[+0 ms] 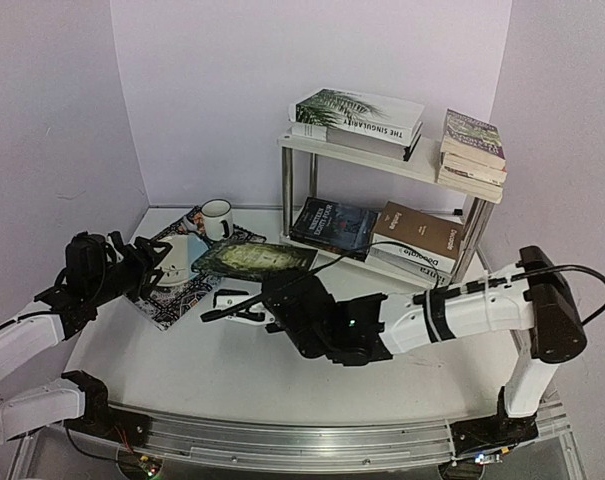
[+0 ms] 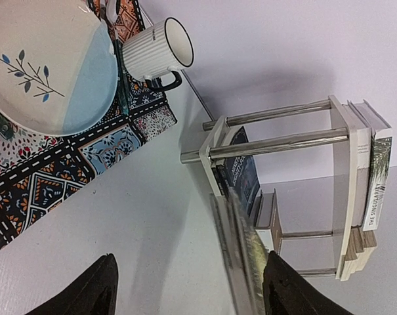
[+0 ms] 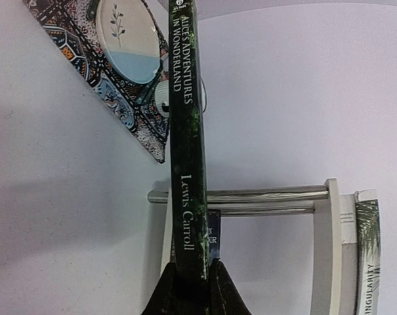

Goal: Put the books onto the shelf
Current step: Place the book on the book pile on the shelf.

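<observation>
1. Fingertips of the right gripper [image 3: 190, 275] are clamped on one end of the green book [image 3: 185, 131], its spine facing the wrist camera. The book juts out long beyond the grip.
2. From above, the book appears lifted off the table [image 1: 182, 350], over the edge of the placemat [image 1: 172, 300] and near the mug [image 1: 216, 218]. It is not on the shelf [image 1: 422, 166] yet; the shelf stands apart, behind and to the right.
3. Left gripper [image 2: 191, 289] has its jaws spread wide and holds nothing. The book's free end lies just ahead of it.
4. Both tiers already carry books: the palm-leaf book [image 1: 357, 112] and a stack [image 1: 472, 150] on top, and a dark book [image 1: 332, 225] and a brown stack [image 1: 417, 240] below.
5. Risks, as I judge them:
   - With such a short hold at one end, the book could pivot or slip if it is swung fast.
   - Its free end could strike a leg [image 1: 288, 190] or the top board on the way in.
   - The top stack seems to overhang the shelf's right end, so a knock might topple it.
   - Free room looks tight on both tiers.
   - A sweep might clip the mug or the left gripper.
</observation>
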Controlling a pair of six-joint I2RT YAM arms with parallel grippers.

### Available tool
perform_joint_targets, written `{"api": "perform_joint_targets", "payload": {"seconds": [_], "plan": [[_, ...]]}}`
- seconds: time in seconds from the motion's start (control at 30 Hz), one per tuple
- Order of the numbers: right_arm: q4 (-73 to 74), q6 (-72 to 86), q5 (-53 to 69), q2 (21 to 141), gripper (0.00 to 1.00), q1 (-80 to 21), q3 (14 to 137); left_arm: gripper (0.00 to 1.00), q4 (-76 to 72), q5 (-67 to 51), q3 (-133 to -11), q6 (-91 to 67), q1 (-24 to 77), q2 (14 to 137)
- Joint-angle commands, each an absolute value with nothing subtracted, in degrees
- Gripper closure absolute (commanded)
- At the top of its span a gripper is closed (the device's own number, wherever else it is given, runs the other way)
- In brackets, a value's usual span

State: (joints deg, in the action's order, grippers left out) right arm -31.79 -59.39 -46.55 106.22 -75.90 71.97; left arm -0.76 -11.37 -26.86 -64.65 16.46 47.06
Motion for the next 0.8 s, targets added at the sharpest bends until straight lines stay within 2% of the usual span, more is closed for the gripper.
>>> {"api": "perform_joint_targets", "payload": {"seconds": [0.0,0.43,0.77], "plan": [[-37.2,-64.2,-48.7,97.5,1.00,-75.1,71.7,0.23,-0.4,-11.9,-29.9,-62.4,16.1,47.1],[-37.0,-67.8,-45.5,88.1,1.00,-65.6,65.6,0.23,1.3,-11.6,-29.4,-62.0,16.1,46.4],[-36.9,-68.7,-43.6,87.9,1.00,-57.0,65.8,0.23,1.2,-11.8,-29.3,-62.0,16.1,46.4]]}}
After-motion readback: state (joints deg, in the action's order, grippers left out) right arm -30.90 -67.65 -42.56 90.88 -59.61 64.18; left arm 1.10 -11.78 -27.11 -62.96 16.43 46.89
